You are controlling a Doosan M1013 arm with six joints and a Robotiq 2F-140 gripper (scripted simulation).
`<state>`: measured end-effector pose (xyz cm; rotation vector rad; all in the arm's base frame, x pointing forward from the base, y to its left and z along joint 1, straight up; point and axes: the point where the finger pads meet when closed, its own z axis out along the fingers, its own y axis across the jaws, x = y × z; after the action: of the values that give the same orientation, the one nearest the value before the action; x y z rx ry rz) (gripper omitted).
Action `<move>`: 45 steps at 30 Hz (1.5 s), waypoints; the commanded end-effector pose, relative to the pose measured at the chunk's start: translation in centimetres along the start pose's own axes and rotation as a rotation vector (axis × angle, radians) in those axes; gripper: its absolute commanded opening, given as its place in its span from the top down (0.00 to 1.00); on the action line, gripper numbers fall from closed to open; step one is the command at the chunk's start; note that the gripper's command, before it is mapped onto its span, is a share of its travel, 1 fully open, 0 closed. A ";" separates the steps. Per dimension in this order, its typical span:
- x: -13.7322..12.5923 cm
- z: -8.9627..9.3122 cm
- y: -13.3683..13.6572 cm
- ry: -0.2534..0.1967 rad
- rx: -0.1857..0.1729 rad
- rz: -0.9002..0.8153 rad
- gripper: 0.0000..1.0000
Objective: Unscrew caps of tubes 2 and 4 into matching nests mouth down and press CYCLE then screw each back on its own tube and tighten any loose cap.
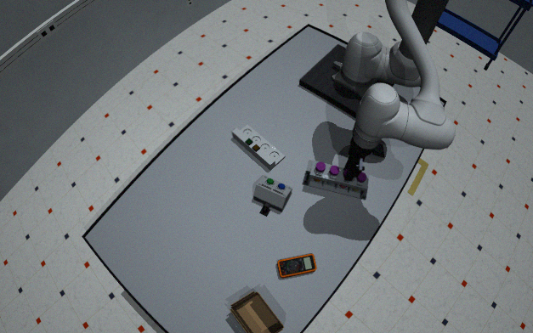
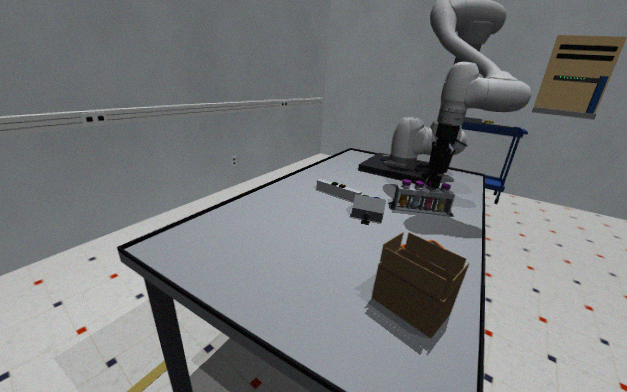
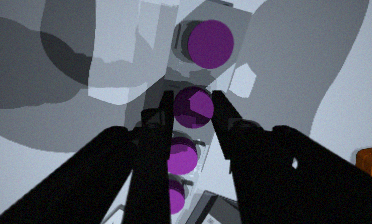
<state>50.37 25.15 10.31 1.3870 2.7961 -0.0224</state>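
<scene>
1. The gripper (image 3: 193, 97) points straight down, and its two black fingers are closed against opposite sides of the purple cap of tube 2 (image 3: 189, 112), second from the arm's left in the row
2. That cap sits on its tube in the decapping station (image 1: 336, 187); the other three purple caps are on as well, so this looks like the very start of step 1
3. The next move calls for turning the wrist to unscrew the cap without tipping the tube, then lifting it straight up and carrying it to nest 2 (image 1: 265, 147) of the cap tray (image 1: 242, 135), mouth down and flat
4. The key housing (image 1: 268, 196) stands further out than the tray and the station, with the green and blue keys unlit
5. On the grey table (image 2: 265, 260), further out, lie an orange multimeter (image 1: 297, 265) and an open cardboard box (image 2: 417, 285)
6. Around it are a tiled floor (image 2: 565, 280), grey walls, a blue cart (image 2: 495, 131) and a wall poster (image 2: 577, 75)
</scene>
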 end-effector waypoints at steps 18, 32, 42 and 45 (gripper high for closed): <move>0.0 -0.1 0.0 0.021 -0.007 -0.292 0.59; 0.0 -0.1 0.0 0.024 -0.001 0.285 0.59; 0.0 -0.1 0.0 0.023 0.005 0.755 0.59; 0.0 -0.1 0.0 0.023 0.005 0.755 0.59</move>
<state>50.37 25.12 10.36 2.2635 2.2160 0.0237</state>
